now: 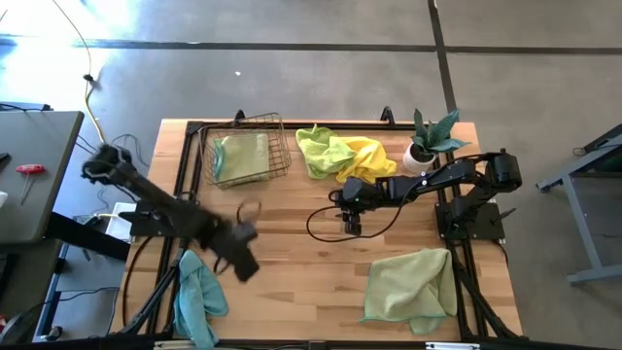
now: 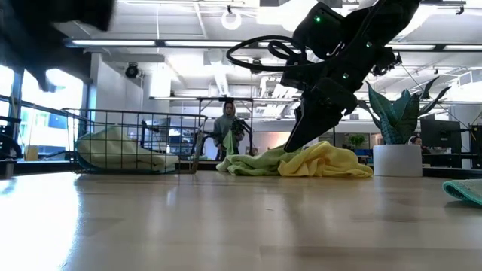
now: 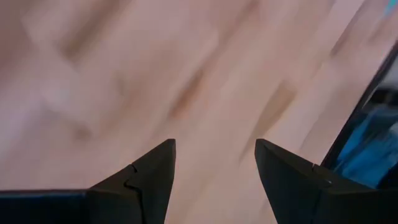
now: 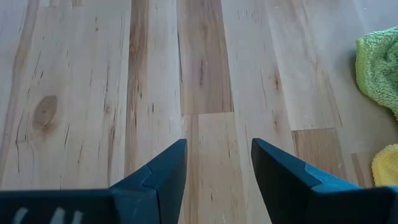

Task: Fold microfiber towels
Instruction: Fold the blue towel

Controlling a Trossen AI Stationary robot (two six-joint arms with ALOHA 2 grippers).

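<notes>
At the table's far edge, the lime and yellow towels (image 1: 340,154) lie heaped, limp and light, best pinched at a corner; right gripper (image 1: 352,225) hovers nearby, jaws apart, empty; left gripper (image 3: 214,163) likewise open over bare wood.

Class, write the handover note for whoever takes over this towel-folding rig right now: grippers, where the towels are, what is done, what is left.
Left gripper: open, empty, over bare wood near the table's front left.
Right gripper: open, empty, above mid-table.
Towels: pale green towel in the wire basket, apparently folded; lime towel and yellow towel heaped at the back by the potted plant; sage towel lying loosely at front right; teal towel hanging at the front left edge.
Done: one towel in the basket.
Left: four unfolded.
</notes>
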